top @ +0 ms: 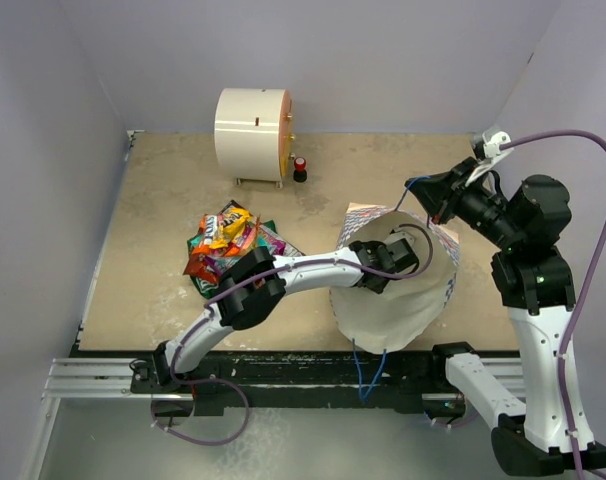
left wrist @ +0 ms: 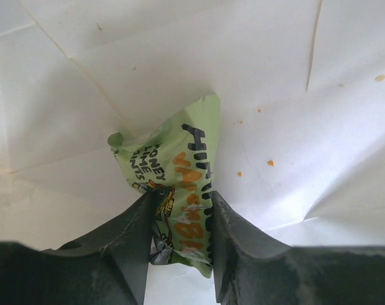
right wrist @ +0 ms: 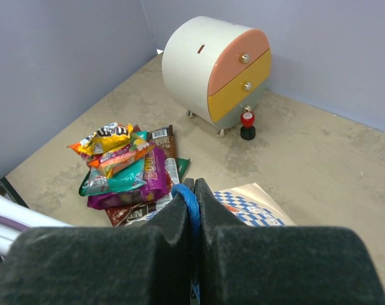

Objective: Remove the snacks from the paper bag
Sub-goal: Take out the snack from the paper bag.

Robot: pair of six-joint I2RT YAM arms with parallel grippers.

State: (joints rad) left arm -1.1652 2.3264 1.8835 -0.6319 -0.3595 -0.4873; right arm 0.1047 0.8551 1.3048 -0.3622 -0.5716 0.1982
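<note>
The left tool (left wrist: 180,235) reaches deep inside the paper bag (top: 388,320), its fingers clamped on a green snack packet (left wrist: 180,184). The right tool (right wrist: 194,210) pinches the bag's blue cord handle (right wrist: 187,198) at the far right rim. More snacks (top: 228,245) lie piled on the counter (top: 153,220), left of the bag.

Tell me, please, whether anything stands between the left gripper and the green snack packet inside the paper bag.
Nothing visible does. The left gripper already has its fingers on either side of the green packet inside the paper bag, whose mouth is held up because the right gripper is pinching the blue handle.
</note>
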